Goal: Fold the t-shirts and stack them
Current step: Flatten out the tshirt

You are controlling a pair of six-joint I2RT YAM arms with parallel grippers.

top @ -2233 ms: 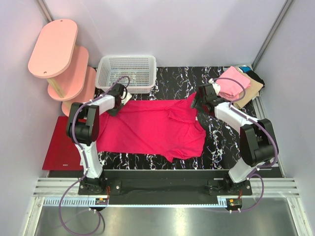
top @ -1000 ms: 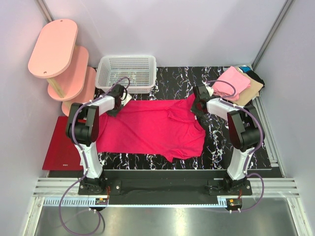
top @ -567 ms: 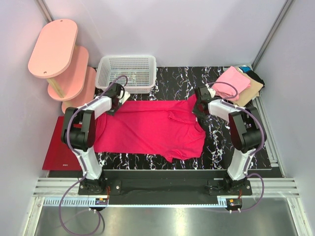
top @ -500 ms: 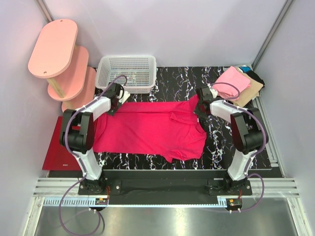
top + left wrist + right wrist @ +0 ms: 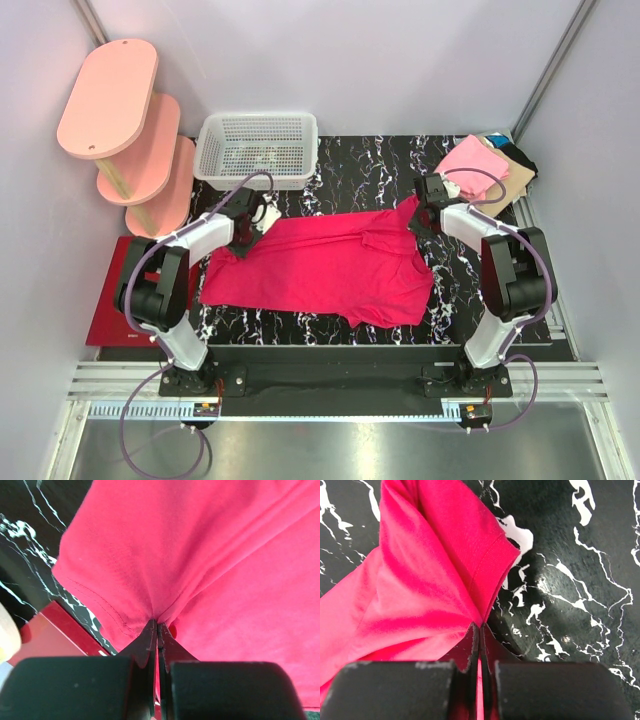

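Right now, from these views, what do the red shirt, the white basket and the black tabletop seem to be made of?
Magenta-red shirt: soft matte knit cloth, probably cotton; it creases and shows a stitched hem.
White basket: likely rigid plastic, slightly glossy; its walls are a moulded mesh.
Black tabletop: smooth marble-look surface with white veins; real stone or printed sheet, I cannot tell.

The shirt (image 5: pixel 320 265) is soft matt magenta-red cloth, a fine knit with a stitched hem. My left gripper (image 5: pixel 156 627) and right gripper (image 5: pixel 480 627) look like matt black plastic, slightly grainy. The worktop (image 5: pixel 360 165) is smooth black marble-look with white veins and a bit of sheen. Basket (image 5: pixel 258 118) is white plastic mesh, mat (image 5: pixel 108 300) smooth dark red, shelf (image 5: pixel 108 95) matt pink.
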